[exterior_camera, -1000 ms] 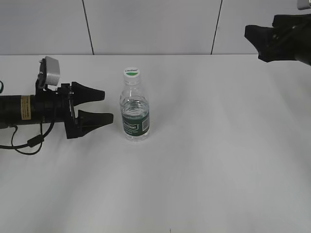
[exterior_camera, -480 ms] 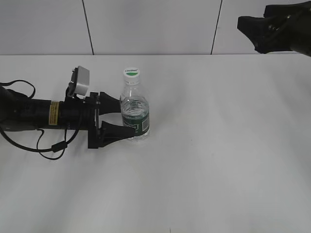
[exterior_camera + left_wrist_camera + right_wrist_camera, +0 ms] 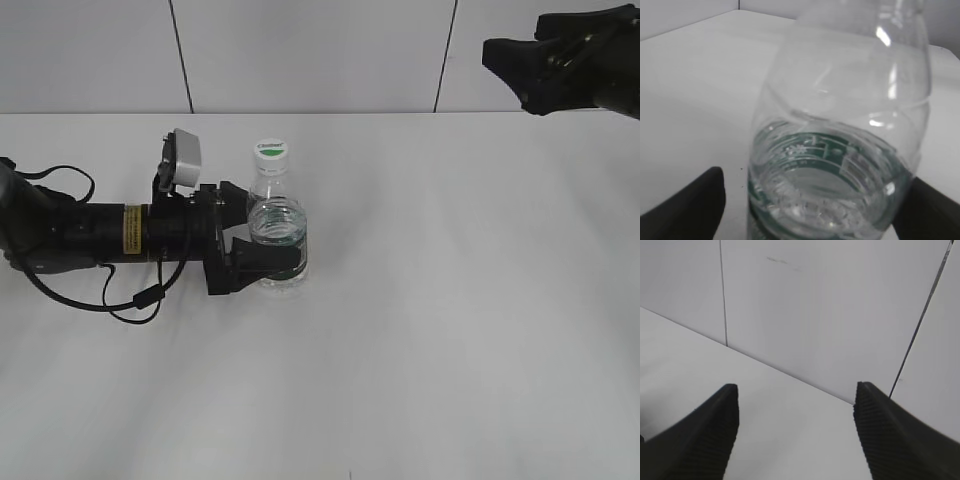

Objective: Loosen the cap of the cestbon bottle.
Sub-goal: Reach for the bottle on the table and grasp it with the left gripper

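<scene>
The bottle (image 3: 277, 232) stands upright on the table (image 3: 450, 320), between the jaws of the left gripper (image 3: 270, 245). It looks light, thin-walled and smooth, so a firm hold low at the label is safest. These jaws are wide, enclosing the body; contact I cannot tell. The right gripper (image 3: 795, 430), spread and empty, hangs far from the cap (image 3: 270, 151).

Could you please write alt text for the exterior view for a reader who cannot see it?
The left gripper brackets the lower body of the upright cestbon bottle on a white table; its white cap is on. The right gripper hangs top right.
</scene>
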Controlling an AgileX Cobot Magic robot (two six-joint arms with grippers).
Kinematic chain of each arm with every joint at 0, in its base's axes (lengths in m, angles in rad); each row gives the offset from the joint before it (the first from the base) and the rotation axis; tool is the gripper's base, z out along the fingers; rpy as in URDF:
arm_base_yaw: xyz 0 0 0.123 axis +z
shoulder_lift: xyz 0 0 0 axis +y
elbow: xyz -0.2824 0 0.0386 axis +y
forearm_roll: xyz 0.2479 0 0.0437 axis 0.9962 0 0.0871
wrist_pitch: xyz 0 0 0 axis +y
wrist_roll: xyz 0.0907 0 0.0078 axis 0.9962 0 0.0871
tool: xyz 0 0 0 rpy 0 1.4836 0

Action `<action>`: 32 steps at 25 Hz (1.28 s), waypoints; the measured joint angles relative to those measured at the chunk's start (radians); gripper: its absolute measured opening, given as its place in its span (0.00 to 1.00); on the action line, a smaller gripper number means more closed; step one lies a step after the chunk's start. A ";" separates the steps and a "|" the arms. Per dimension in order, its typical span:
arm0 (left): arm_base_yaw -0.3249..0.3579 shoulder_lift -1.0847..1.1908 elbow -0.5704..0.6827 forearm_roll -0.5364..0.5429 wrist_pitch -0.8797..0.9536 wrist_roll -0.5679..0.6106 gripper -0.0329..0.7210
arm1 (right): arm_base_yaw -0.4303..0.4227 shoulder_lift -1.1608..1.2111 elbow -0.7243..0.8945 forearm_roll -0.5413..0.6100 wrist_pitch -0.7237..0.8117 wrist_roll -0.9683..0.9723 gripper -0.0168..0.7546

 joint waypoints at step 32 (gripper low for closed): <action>-0.034 0.001 0.000 -0.023 0.083 0.005 0.59 | 0.001 0.001 -0.083 -0.214 0.119 0.235 0.69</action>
